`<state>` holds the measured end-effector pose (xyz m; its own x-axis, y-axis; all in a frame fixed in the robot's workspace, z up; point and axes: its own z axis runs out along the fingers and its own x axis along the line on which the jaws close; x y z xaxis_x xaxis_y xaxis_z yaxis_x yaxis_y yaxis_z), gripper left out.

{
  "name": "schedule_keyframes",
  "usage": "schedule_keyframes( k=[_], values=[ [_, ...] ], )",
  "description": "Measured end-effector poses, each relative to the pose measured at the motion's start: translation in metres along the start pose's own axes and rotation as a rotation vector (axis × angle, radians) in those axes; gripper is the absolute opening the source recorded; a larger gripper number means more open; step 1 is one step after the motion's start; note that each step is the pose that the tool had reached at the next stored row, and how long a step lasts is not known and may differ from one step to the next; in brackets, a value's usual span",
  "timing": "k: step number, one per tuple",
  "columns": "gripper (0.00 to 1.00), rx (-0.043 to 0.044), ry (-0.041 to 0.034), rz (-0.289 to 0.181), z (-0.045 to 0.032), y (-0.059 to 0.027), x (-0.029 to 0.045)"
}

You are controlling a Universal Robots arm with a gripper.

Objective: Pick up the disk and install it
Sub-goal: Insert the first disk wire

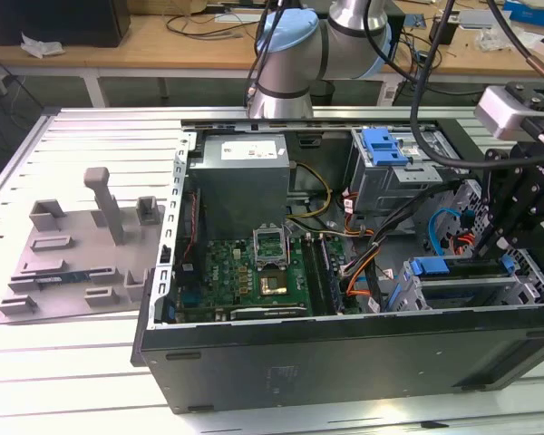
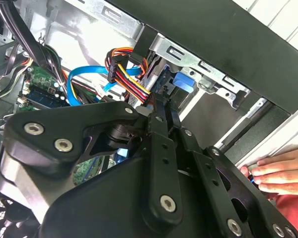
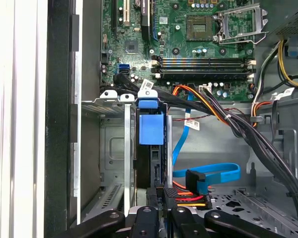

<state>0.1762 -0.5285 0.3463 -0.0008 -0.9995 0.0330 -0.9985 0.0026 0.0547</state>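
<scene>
The disk point(image 3: 151, 130) stands on edge in the lower drive bay point(image 3: 111, 148) of the open computer case, its blue carrier tab facing the motherboard. My gripper point(image 3: 160, 196) is shut on the disk's near edge, its black fingers point(image 3: 150, 198) pressed to either side. In the second wrist view the gripper point(image 2: 161, 106) reaches down to the blue carrier of the disk point(image 2: 181, 82) in the metal bay. In the exterior view the gripper point(image 1: 506, 258) hangs over the case's right end, just above the disk's point(image 1: 431, 267) blue tab.
A blue data cable point(image 3: 208, 171) and orange-red power wires point(image 3: 188, 196) lie close beside the fingers. A black cable bundle point(image 3: 238, 124) crosses nearby. A fixed cage with a blue tab point(image 1: 385, 149) sits behind. A person's hand point(image 2: 273, 173) rests outside the case wall. A grey fixture plate point(image 1: 82, 254) lies left.
</scene>
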Motion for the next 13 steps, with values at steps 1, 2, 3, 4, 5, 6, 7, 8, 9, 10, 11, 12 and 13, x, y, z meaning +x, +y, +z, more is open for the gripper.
schedule_keyframes(
  k=[1, 2, 3, 4, 5, 6, 7, 8, 9, 10, 11, 12, 13],
  values=[
    [0.16, 0.0000, 0.0000, 0.000, 0.0002, 0.0000, 0.0001],
    [0.16, 0.0000, 0.0000, 0.000, 0.0003, 0.0000, 0.0001],
    [0.16, 0.0000, 0.0000, 0.000, 0.0004, 0.0000, 0.0001],
    [0.16, 0.0000, -0.0001, 0.000, 0.0005, -0.0002, 0.0002],
    [0.16, 0.0000, -0.0001, 0.000, 0.0006, -0.0004, 0.0002],
    [0.16, 0.0000, -0.0001, 0.000, 0.0007, -0.0006, 0.0002],
    [0.16, 0.0000, -0.0001, 0.000, 0.0008, -0.0007, 0.0002],
    [0.16, 0.0000, 0.0000, 0.000, 0.0009, -0.0007, 0.0003],
    [0.16, 0.0000, 0.0001, 0.000, 0.0011, -0.0007, 0.0003],
    [0.16, 0.0001, 0.0000, 0.000, 0.0012, -0.0007, 0.0003],
    [0.16, 0.0002, 0.0000, 0.000, 0.0014, -0.0008, 0.0003],
    [0.16, 0.0004, -0.0001, 0.000, 0.0018, -0.0008, 0.0003],
    [0.16, 0.0005, -0.0001, 0.000, 0.0020, -0.0008, 0.0003]
  ],
)
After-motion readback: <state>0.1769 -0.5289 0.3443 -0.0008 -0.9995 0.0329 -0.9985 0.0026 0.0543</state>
